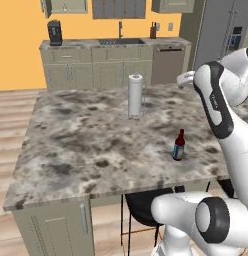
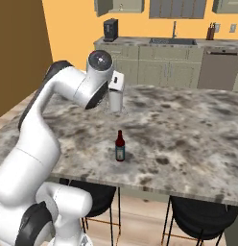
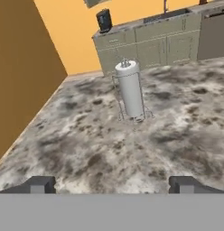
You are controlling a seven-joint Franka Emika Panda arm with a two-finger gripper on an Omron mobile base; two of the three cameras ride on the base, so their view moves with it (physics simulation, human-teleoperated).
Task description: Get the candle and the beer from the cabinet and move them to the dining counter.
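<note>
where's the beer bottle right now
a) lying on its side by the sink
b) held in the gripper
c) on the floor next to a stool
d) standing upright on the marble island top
d: the beer stands upright on the dining counter, nearer its front edge than the paper-towel roll, and the gripper is open with nothing between its fingertips.

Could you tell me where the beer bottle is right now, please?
The small dark brown bottle with red cap stands upright on the marble island top, nearer its stool-side edge than the white paper-towel roll.
</note>
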